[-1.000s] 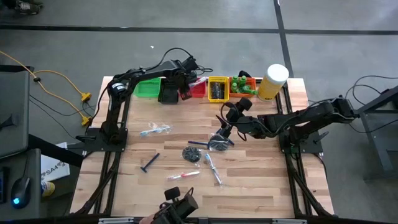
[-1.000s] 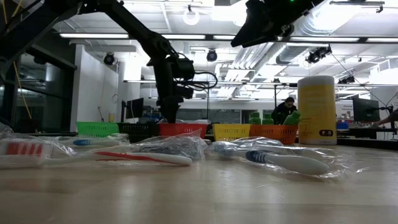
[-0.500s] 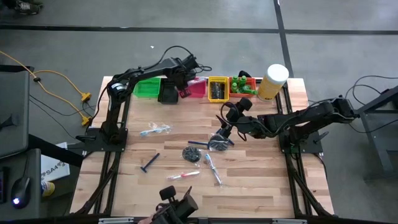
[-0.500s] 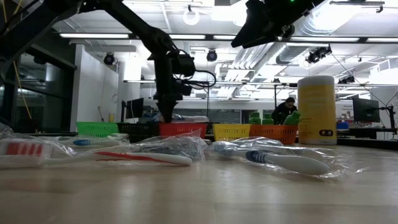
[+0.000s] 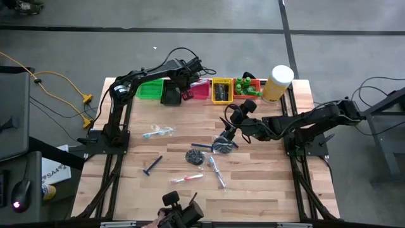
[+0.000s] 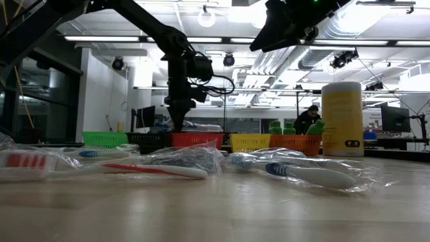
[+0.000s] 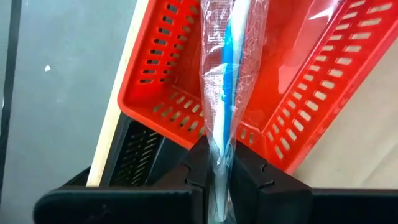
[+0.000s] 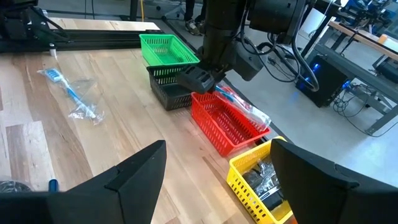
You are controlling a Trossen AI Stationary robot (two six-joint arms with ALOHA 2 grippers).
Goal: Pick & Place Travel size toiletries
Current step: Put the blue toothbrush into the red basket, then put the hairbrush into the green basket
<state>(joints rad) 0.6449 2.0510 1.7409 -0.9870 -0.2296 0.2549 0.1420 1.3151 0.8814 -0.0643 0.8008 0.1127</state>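
left gripper point(image 7: 219, 177) pinching wrapped blue toothbrush point(image 7: 227, 68) over red bin point(image 7: 292, 106)

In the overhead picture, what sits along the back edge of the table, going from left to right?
Green bin → black bin → red bin, where the left gripper holds a wrapped toothbrush → yellow bin → orange bin with little green bottles → pale-yellow cylinder.

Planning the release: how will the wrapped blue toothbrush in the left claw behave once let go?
The wrapped toothbrush, pinched in the left claw over the red bin, looks stiff and light. Its loose clear wrap probably crinkles and may cling or snag.
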